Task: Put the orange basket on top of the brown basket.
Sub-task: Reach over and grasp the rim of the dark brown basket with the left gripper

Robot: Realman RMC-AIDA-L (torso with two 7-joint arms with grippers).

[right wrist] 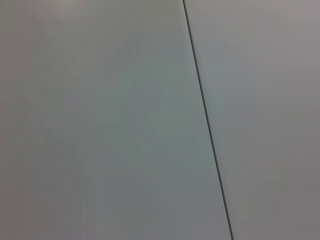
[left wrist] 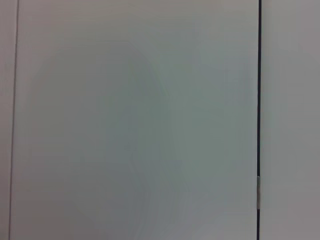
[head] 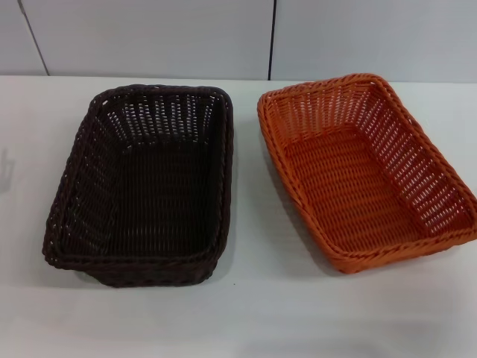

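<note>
The orange basket (head: 365,171) stands on the white table at the right in the head view, turned at a slight angle, empty. The brown basket (head: 145,183) stands beside it at the left, empty, with a gap of table between the two. Neither gripper shows in any view. Both wrist views show only pale wall panels with a dark seam.
The white table (head: 253,313) runs across the head view, with bare surface in front of the baskets. A pale panelled wall (head: 149,33) stands behind the table's far edge. A faint shadow lies at the table's left edge (head: 6,168).
</note>
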